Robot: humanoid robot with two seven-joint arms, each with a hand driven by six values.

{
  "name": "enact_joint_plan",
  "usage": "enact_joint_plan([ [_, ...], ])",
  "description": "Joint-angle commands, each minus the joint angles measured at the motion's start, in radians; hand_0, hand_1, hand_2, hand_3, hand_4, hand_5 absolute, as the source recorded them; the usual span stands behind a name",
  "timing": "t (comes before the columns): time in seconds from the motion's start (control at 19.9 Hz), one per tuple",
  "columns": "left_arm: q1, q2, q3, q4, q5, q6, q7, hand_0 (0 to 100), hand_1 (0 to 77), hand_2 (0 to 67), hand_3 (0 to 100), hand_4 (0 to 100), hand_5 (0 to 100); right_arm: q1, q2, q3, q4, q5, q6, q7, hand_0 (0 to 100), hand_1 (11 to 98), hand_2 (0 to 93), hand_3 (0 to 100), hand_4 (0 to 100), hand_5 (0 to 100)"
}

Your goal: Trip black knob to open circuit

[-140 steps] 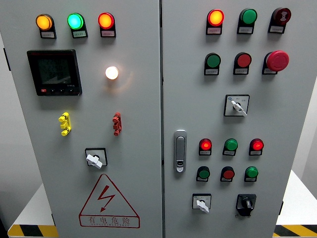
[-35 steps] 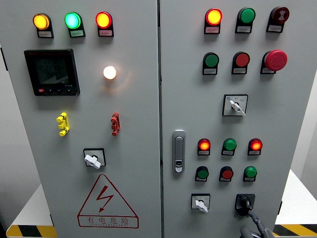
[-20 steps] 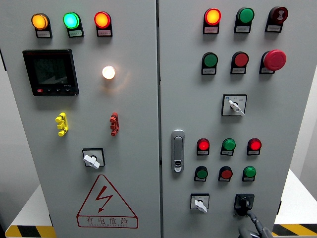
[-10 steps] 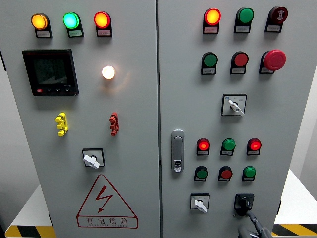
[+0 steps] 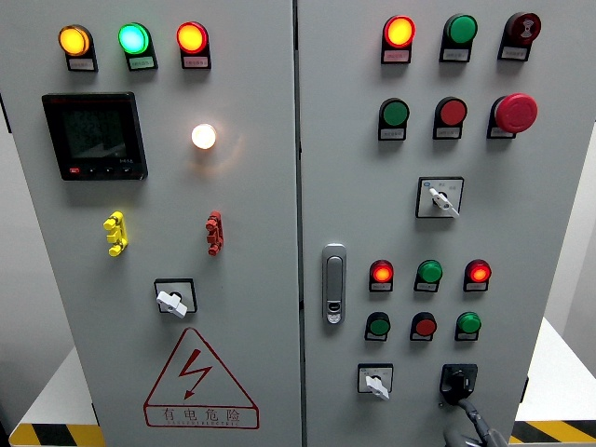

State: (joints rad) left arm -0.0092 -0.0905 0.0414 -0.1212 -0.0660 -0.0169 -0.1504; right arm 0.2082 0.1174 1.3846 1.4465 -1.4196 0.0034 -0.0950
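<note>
The black knob sits on a black square plate at the lower right of the grey cabinet's right door. My right hand pokes up from the bottom edge just below the knob, its tip close under the knob's lower rim. Only a small grey and dark part of the hand shows, and the frame cuts off the rest. I cannot tell whether it touches the knob. The left arm is out of view.
A white selector switch lies left of the knob, with another higher up. Rows of small lamps and buttons sit above the knob. A red mushroom button, a door handle and a warning triangle are also on the panel.
The right hand, absent 7 s ago, rose toward the knob and has now sunk slightly compared with half a second ago. The knob looks unchanged over the last second.
</note>
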Motion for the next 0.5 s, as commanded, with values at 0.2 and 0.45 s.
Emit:
enact_joint_plan([
  [0.2, 0.000, 0.000, 0.000, 0.000, 0.000, 0.000, 0.000, 0, 3.2, 12.8, 21, 7, 2, -0.001, 0.0068, -0.004, -0.001, -0.001, -0.002, 0.000, 85, 40.4, 7.9, 89, 93, 100],
  [0.45, 0.000, 0.000, 0.000, 0.000, 0.000, 0.000, 0.000, 0, 3.2, 12.8, 21, 7, 2, -0.003, 0.0007, -0.004, 0.000, -0.001, -0.006, 0.000, 85, 40.3, 7.9, 89, 93, 100],
])
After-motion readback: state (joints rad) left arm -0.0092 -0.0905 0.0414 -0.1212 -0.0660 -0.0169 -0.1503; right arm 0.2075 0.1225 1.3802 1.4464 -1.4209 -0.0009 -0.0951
